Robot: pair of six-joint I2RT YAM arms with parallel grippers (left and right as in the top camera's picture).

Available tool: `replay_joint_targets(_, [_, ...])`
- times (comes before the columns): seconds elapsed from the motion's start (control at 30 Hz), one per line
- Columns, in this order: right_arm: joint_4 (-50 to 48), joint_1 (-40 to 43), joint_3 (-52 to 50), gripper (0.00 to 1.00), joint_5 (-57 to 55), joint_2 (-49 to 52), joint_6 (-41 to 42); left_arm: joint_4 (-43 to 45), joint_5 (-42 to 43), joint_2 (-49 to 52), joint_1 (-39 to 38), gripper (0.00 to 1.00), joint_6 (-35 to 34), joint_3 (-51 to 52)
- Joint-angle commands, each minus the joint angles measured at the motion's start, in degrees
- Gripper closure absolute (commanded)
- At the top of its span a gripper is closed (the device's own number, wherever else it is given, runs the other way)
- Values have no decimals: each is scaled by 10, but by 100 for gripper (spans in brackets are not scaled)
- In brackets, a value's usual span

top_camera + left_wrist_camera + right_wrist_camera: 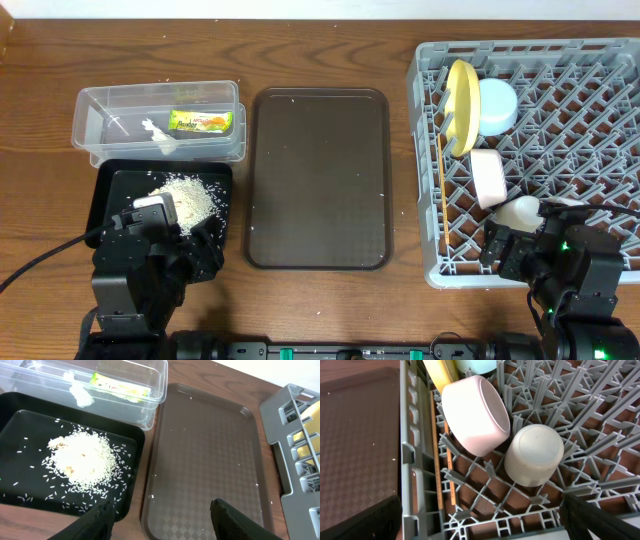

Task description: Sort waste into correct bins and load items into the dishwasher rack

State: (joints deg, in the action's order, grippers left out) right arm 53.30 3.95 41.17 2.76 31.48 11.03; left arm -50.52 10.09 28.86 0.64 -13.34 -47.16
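Note:
The grey dishwasher rack (pixel 600 60) at the right holds the yellow plate (pixel 461 105) upright, the light blue bowl (pixel 497 106), the white bowl (pixel 488 175), the small white cup (pixel 517 212) and the chopsticks (pixel 441 190) along its left wall. The wrapper (pixel 201 122) lies in the clear tub (pixel 90 110). Rice (pixel 190 196) is piled in the black tray (pixel 110 190). My left gripper (pixel 160 522) is open and empty above the black tray's near right corner. My right gripper (pixel 480 525) is open and empty over the rack's front edge, near the cup (pixel 534 455) and white bowl (pixel 476 415).
The large brown serving tray (pixel 318 178) lies between the bins and the rack, with a few stray rice grains on it. A white crumpled scrap (pixel 160 135) also lies in the clear tub. A black cable runs off the table's left edge.

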Motion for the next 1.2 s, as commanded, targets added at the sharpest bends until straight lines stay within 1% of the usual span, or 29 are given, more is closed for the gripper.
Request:
replay_joint_targets(0.0, [1, -5, -5, 1, -4, -1, -2, 1, -7, -1, 1, 35, -3, 6])
replay_joint_targets(0.7, [3, -5, -5, 1, -4, -3, -2, 1, -7, -1, 1, 36, -3, 6])
replay_joint_targets(0.73, [3, -5, -5, 1, -5, -7, -5, 1, -7, -1, 1, 35, -3, 6])
replay_joint_targets(0.8, [3, -5, -6, 1, -43, -18, -43, 1, -7, -1, 1, 36, -3, 6])
replay_joint_targets(0.9, [-1, -12, -12, 1, -56, -52, -49, 1, -7, -1, 1, 35, -3, 6])
replay_joint_targets(1.0, [-31, -32, -47, 1, -62, -106, -104, 1, -7, -1, 1, 35, -3, 6])
replay_joint_targets(1.07, [-70, -42, -82, 1, -62, -153, -128, 1, -7, -1, 1, 35, -3, 6])
replay_joint_targets(1.17, [-155, -45, -144, 1, -62, -230, -130, 1, -7, -1, 1, 36, -3, 6])
